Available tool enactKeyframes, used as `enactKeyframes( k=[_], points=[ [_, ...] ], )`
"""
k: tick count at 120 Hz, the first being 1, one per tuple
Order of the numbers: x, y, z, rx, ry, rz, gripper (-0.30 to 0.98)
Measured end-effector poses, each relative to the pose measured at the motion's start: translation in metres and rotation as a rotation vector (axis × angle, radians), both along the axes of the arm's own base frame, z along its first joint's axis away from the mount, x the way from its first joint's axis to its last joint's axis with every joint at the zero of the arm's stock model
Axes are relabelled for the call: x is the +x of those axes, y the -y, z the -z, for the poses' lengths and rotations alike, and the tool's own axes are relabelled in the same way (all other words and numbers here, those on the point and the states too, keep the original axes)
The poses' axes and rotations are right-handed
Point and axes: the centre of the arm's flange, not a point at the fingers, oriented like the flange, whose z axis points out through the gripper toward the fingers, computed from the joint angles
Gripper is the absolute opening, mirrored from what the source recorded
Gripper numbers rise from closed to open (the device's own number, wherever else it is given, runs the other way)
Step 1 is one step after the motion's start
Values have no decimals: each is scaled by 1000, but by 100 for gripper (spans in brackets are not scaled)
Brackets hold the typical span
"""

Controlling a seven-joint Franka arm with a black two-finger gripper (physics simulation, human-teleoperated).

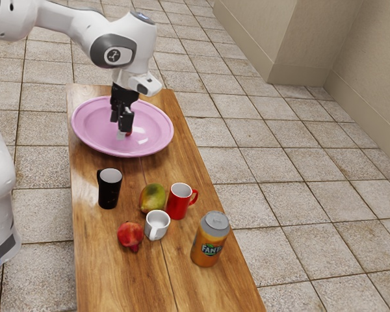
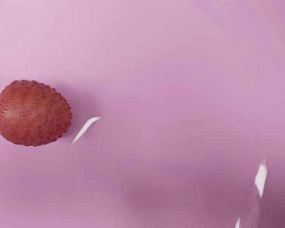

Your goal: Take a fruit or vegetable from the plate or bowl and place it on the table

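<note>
Hovering low over the pink plate (image 1: 91,140), the gripper (image 1: 120,125) points downward, its two fingers apart with nothing grasped between them. The lychee (image 2: 32,113) rests on the plate's floor, close to the fingertips and separate from them. The step in hand is judged to be final alignment ahead of the grasp. Because the fruit sits off to one side of the wrist view's middle, the hand should probably be centred over it before further descent. Align the fingers across the rounded body, clear of the short stem. Lower vertically until the pads reach the widest part, without pressing into the plate; a high grip could squeeze the fruit out, and an off-centre one could roll it. Close gently, confirm contact on both sides, then lift straight up past the rim. For placement, the bare wood of the table (image 1: 97,273) between the plate and the red mug (image 1: 178,203) appears suitable.
</note>
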Motion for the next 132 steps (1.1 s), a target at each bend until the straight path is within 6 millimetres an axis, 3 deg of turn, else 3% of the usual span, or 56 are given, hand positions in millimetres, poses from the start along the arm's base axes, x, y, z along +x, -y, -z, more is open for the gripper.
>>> enactKeyframes(
  k=[26, 58, 132],
  points=[
    [11, -12, 19, -38, -7, -6, 66],
    [11, -38, 19, -45, 14, -49, 66],
    [27, -46, 28, -28, 41, -52, 66]
  ],
)
